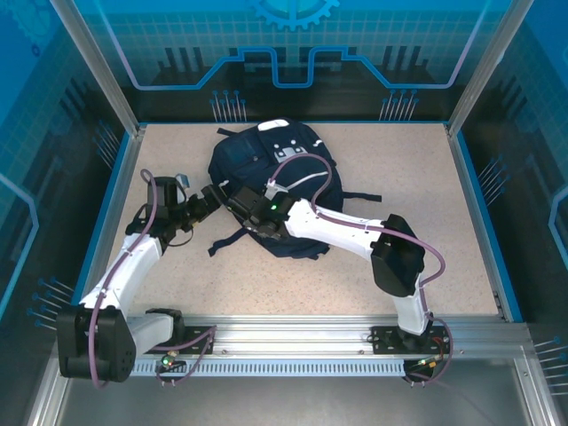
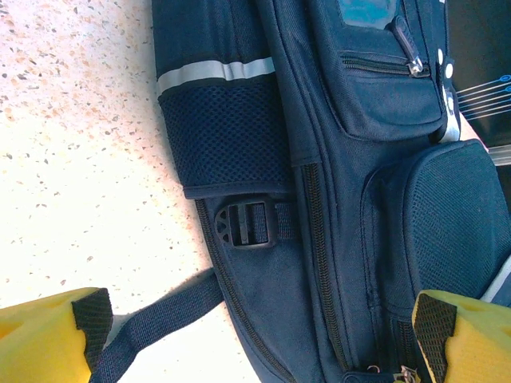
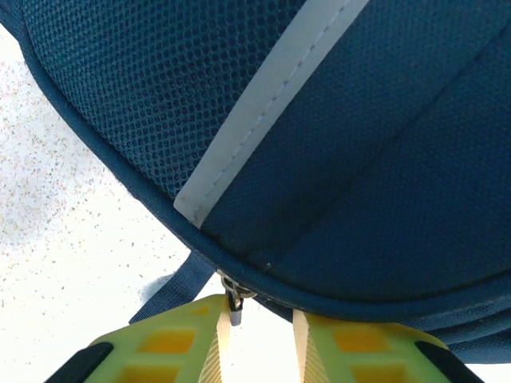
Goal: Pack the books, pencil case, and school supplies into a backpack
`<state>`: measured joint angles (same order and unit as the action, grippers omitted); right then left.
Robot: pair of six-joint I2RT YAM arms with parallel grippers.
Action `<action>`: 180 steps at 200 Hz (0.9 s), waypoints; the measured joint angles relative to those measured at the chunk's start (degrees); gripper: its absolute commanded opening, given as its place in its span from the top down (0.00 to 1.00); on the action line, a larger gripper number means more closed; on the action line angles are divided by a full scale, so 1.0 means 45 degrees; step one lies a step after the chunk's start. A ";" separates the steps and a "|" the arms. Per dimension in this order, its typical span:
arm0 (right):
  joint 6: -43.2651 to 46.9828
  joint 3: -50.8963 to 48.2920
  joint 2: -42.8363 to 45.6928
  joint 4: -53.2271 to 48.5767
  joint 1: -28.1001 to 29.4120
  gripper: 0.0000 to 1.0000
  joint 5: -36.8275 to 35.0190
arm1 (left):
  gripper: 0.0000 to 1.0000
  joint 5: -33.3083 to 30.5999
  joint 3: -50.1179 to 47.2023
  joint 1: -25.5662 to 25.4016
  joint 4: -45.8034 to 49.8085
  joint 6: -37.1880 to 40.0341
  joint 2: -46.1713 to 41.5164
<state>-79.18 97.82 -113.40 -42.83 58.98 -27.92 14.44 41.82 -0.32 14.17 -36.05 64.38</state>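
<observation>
The navy backpack (image 1: 266,169) lies flat mid-table, with white stripes and white patches at its far end. My left gripper (image 1: 209,202) is at its left side and open; in the left wrist view the left gripper (image 2: 263,319) straddles the backpack (image 2: 335,239) beside a zipper line and touches nothing. My right gripper (image 1: 238,202) reaches over the bag to its left edge. In the right wrist view the right gripper (image 3: 257,327) stands a little apart under the backpack (image 3: 319,120), with a small zipper pull (image 3: 235,307) against the left finger. Books, pencil case and school supplies are out of view.
Dark straps trail onto the table at the right (image 1: 359,196) and lower left (image 1: 222,244). A strap buckle (image 2: 247,223) sits on the bag's side. Metal posts and blue walls ring the table, and a rail (image 1: 293,337) runs along the near edge.
</observation>
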 measured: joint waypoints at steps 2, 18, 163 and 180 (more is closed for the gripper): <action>0.0000 0.0005 -0.0005 0.0000 0.0000 0.73 -0.0005 | 0.01 0.0000 -0.0005 0.0000 0.0005 0.0005 0.0000; -0.0092 0.0078 -0.0112 0.0000 -0.0010 0.73 -0.0034 | 0.01 0.0000 -0.0078 0.0000 0.0005 0.0005 0.0000; -0.0170 0.0554 -0.0947 0.0044 -0.0087 0.80 0.0359 | 0.01 0.0019 -0.0117 0.0005 -0.0131 0.0005 0.0000; -0.0058 0.0554 -0.0947 0.0005 -0.0112 0.87 0.0418 | 0.01 0.0102 -0.0117 0.0005 -0.0131 0.0000 0.0000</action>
<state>-79.44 100.31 -117.67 -42.81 58.48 -26.04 14.90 41.30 -0.30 13.58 -36.05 64.38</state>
